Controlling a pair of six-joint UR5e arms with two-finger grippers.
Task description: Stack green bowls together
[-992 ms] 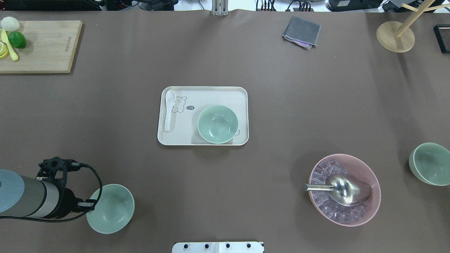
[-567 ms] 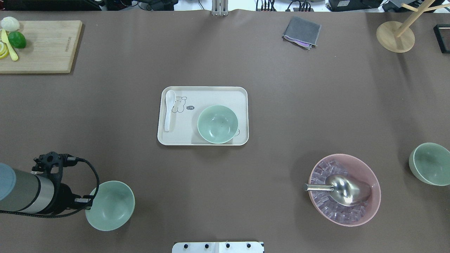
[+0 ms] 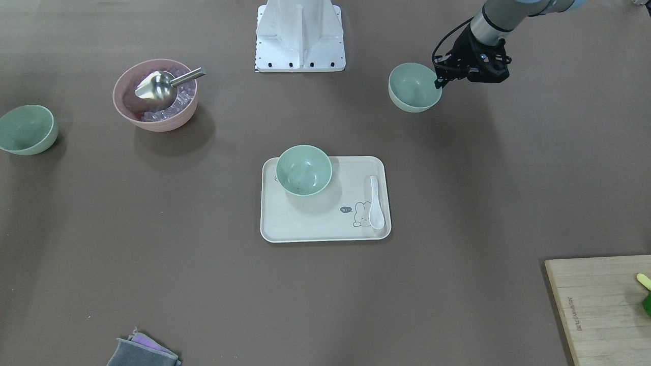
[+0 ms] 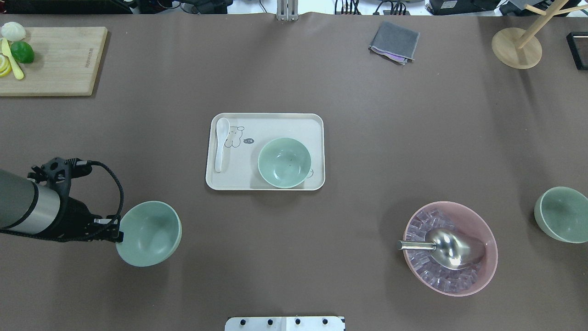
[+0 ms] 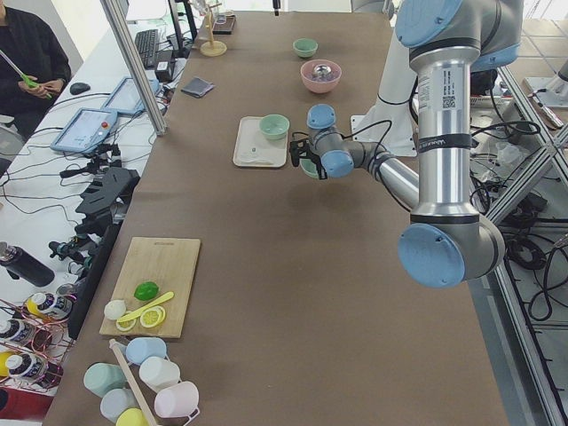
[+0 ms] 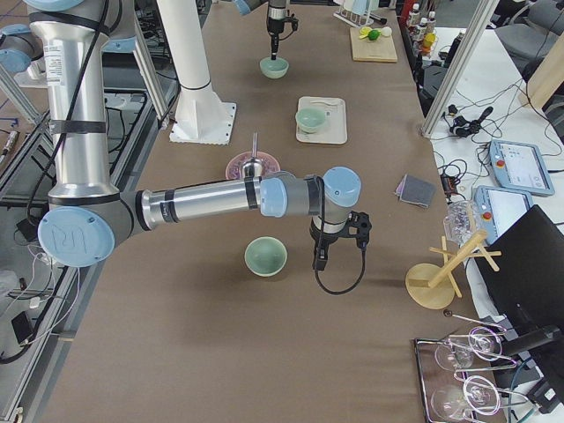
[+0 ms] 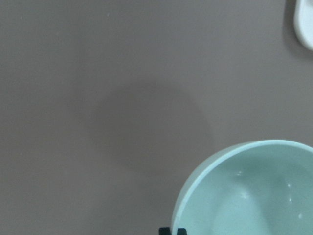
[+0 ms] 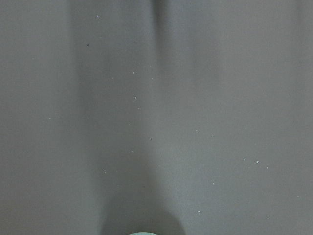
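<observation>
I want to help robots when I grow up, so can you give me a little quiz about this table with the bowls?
1. What does the left gripper hold? A) a white spoon B) a small pale green round bowl C) a grey cloth
2. True or false: a shiny metal scoop lies in the large pink bowl.
3. How many small pale green bowls are in the overhead view?
Key: 1 B. 2 true. 3 three: the held bowl, the tray bowl on the cream rectangular tray, and the far-right bowl.
</observation>
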